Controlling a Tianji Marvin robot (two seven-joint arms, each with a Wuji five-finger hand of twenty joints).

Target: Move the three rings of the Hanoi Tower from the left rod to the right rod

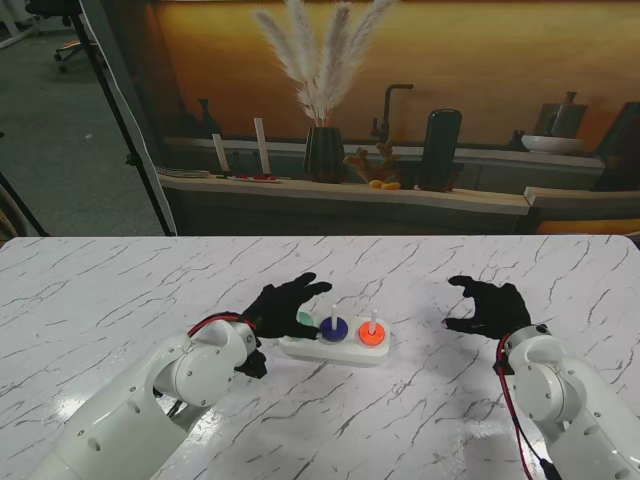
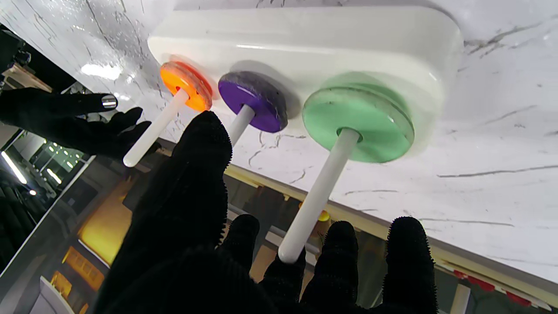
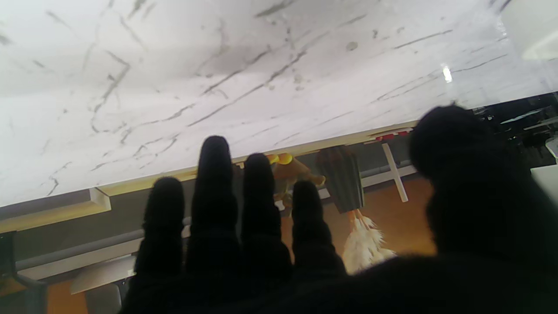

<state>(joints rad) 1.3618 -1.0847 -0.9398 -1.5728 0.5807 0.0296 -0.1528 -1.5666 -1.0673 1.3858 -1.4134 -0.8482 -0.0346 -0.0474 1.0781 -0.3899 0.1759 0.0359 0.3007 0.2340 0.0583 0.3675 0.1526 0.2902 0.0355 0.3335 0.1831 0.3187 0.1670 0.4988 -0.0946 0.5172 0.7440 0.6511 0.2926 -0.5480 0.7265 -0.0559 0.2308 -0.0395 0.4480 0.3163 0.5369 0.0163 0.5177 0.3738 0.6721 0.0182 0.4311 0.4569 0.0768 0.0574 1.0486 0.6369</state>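
Marble tabletop (image 1: 100,290): left hand (image 1: 283,308), fingers spread and empty, hovers over the base's (image 1: 335,350) left rod where the green ring (image 2: 358,117) sits; right hand (image 1: 492,305), empty too, waits well right.

No text, label, brand, number or sign can be read anywhere in these views, neither on the table nor on the shelf behind it.
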